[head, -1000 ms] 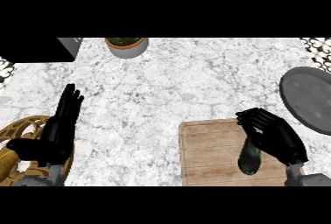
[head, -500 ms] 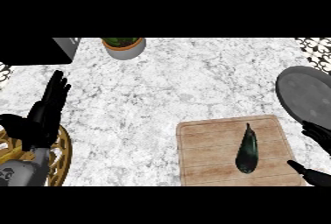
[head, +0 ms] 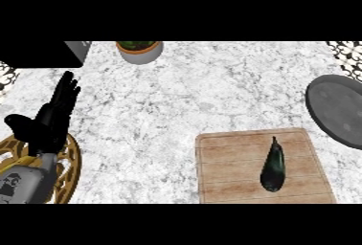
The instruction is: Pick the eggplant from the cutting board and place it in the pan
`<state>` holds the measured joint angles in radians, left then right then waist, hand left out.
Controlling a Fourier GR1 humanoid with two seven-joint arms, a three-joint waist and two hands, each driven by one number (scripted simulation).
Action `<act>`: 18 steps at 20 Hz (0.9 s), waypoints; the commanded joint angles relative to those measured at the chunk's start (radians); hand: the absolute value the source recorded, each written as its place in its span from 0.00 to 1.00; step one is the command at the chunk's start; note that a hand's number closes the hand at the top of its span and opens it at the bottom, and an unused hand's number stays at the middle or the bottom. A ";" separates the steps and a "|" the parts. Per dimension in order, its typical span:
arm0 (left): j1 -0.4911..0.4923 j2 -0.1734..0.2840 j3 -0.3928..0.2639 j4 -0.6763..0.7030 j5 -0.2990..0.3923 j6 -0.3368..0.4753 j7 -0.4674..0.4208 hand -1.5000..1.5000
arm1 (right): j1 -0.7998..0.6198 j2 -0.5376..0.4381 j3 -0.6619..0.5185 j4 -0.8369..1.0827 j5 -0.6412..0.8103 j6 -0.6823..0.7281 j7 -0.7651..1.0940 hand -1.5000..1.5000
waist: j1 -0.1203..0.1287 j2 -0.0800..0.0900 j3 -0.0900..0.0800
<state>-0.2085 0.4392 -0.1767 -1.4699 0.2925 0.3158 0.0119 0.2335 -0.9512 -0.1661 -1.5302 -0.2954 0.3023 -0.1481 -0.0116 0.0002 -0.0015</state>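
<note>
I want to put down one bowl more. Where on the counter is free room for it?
Widest bare marble lies mid-counter, between the left hand, the potted plant, the pan and the cutting board. A narrower strip runs left of the board. The board's right half holds the eggplant; the gap between board and pan is tight.

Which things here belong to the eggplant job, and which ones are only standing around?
For the job:
eggplant
cutting board
pan

Only standing around:
potted plant
gold wire rack
dark object at the far-left corner
left hand, resting open at the left
</note>
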 commanded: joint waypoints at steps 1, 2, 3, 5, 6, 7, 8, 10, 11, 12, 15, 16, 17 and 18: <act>-0.044 -0.030 -0.006 0.040 -0.028 0.006 0.004 0.50 | -0.073 -0.139 -0.066 -0.010 -0.078 0.130 0.151 0.00 | 0.007 0.001 0.000; -0.040 -0.028 -0.001 0.008 -0.029 0.006 0.035 0.50 | -0.116 -0.119 -0.046 0.030 -0.063 0.138 0.172 0.00 | 0.016 0.001 0.001; -0.030 0.012 0.044 -0.019 0.009 -0.048 0.053 0.50 | -0.100 -0.099 -0.053 -0.022 -0.043 0.121 0.190 0.00 | 0.012 -0.001 0.001; -0.030 -0.003 0.058 0.042 -0.001 -0.073 0.005 0.50 | -0.185 -0.049 0.000 -0.059 0.020 0.047 0.256 0.00 | 0.016 0.001 0.001; -0.035 -0.023 0.045 0.034 -0.015 -0.053 0.020 0.50 | -0.181 -0.087 -0.020 -0.078 0.007 0.099 0.267 0.00 | 0.013 0.000 0.001; -0.048 -0.028 0.050 0.050 -0.021 -0.071 0.009 0.50 | -0.261 -0.029 0.044 -0.020 0.073 0.061 0.262 0.00 | 0.021 0.002 0.001; 0.018 -0.035 0.037 -0.016 -0.038 -0.051 0.026 0.50 | -0.272 -0.044 0.007 -0.012 0.056 0.100 0.278 0.00 | 0.020 0.000 0.001; -0.074 -0.064 0.046 0.082 -0.052 -0.066 0.002 0.50 | -0.349 -0.007 0.042 -0.058 0.029 0.080 0.387 0.00 | 0.016 0.002 0.001; -0.014 -0.049 0.063 0.064 -0.056 -0.075 -0.020 0.50 | -0.357 -0.020 0.025 -0.035 -0.012 0.146 0.402 0.00 | 0.018 0.001 0.001; 0.005 -0.038 0.061 -0.043 -0.057 -0.055 0.041 0.50 | -0.353 0.011 0.029 -0.042 -0.017 0.149 0.399 0.00 | 0.020 -0.001 0.001; -0.031 -0.069 0.054 -0.013 -0.079 -0.031 0.062 0.50 | -0.299 0.092 0.082 -0.163 -0.013 0.123 0.432 0.00 | 0.009 -0.003 0.001; -0.028 -0.063 0.093 0.054 -0.068 -0.073 0.000 0.50 | -0.299 0.080 0.050 -0.179 -0.053 0.160 0.463 0.00 | 0.006 -0.002 0.001; -0.004 -0.068 0.065 -0.020 -0.057 -0.078 0.055 0.50 | -0.382 0.135 0.122 -0.133 0.003 0.119 0.460 0.00 | 0.021 0.000 0.001; -0.057 -0.106 0.070 0.102 -0.092 -0.071 -0.019 0.50 | -0.349 0.152 0.119 -0.197 0.008 0.109 0.490 0.00 | 0.008 0.000 0.001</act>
<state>-0.2336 0.3715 -0.1109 -1.4322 0.2286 0.2477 0.0230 -0.0982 -0.8733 -0.0913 -1.6543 -0.3016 0.4283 0.2787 0.0016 -0.0002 -0.0005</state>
